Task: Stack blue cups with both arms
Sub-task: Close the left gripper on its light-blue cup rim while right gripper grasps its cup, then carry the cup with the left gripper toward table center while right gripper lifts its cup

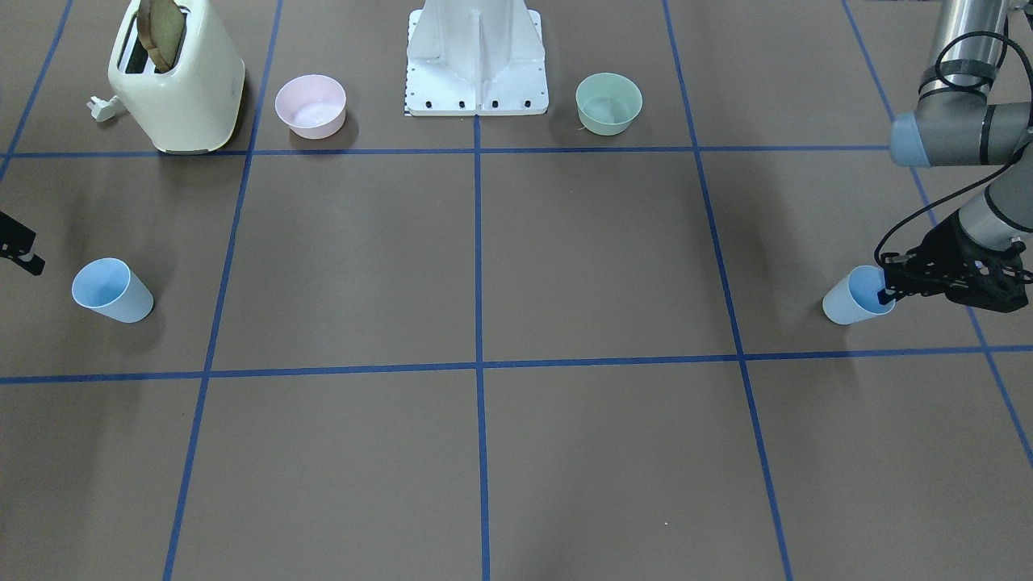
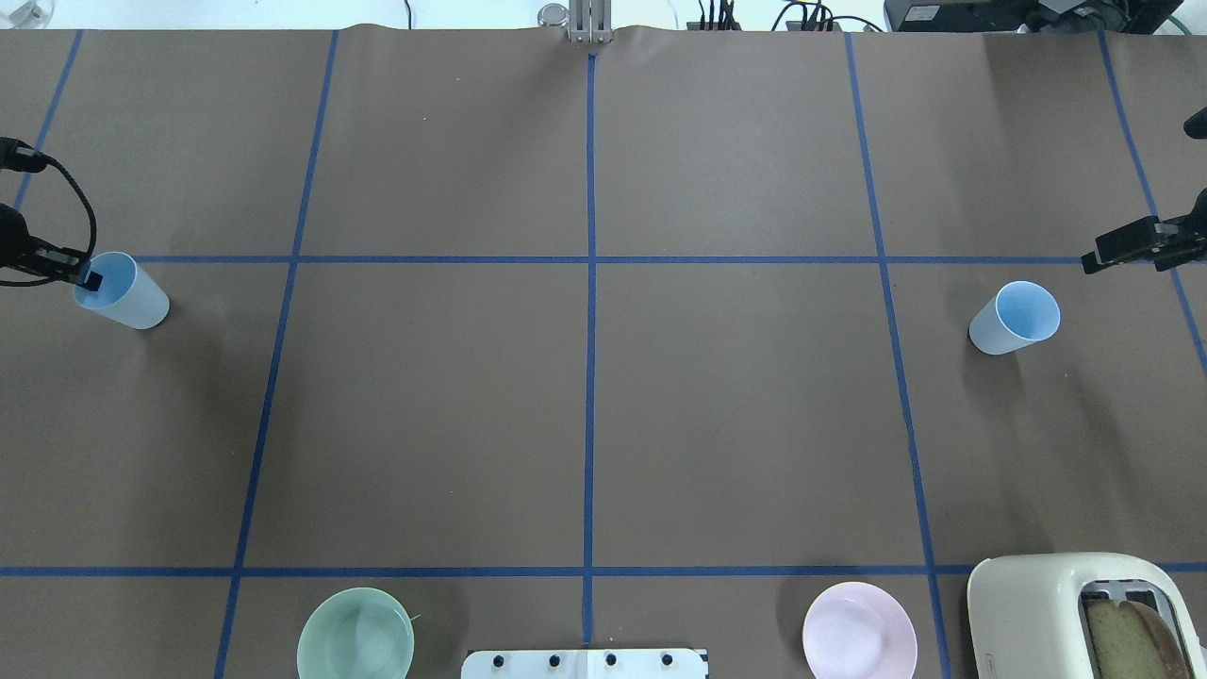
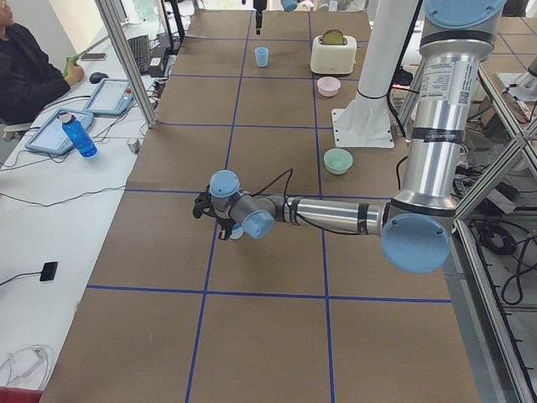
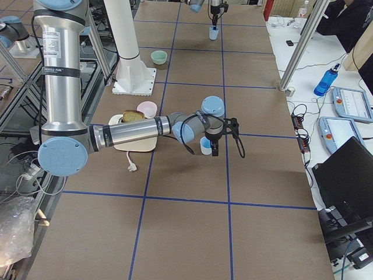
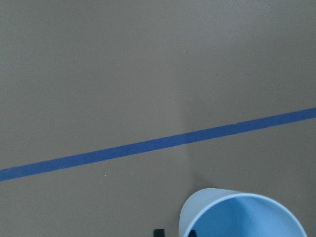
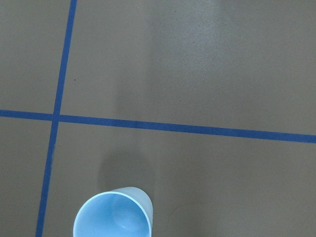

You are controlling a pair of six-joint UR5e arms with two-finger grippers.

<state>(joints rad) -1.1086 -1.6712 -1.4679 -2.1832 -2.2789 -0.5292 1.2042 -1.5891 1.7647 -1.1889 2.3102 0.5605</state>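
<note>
Blue cups (image 1: pixel 843 305) stand upright, well apart at opp. ends of table (image 2: pixel 585 424). My left gripper (image 2: pixel 87 276) straddles left cup (image 2: pixel 137 300) at rim, one finger inside; can't tell if clamped. Right gripper (image 2: pixel 1091 261) hangs near right cup (image 2: pixel 1014 319), not touching, wide open. Light, thin, slick plastic, I reckon: pinch rim wall gently.

Printed stickers (image 3: pixel 442 77) on left arm (image 3: pixel 432 159) & right arm (image 4: pixel 58 87) — too small to read; no other txt legible.
</note>
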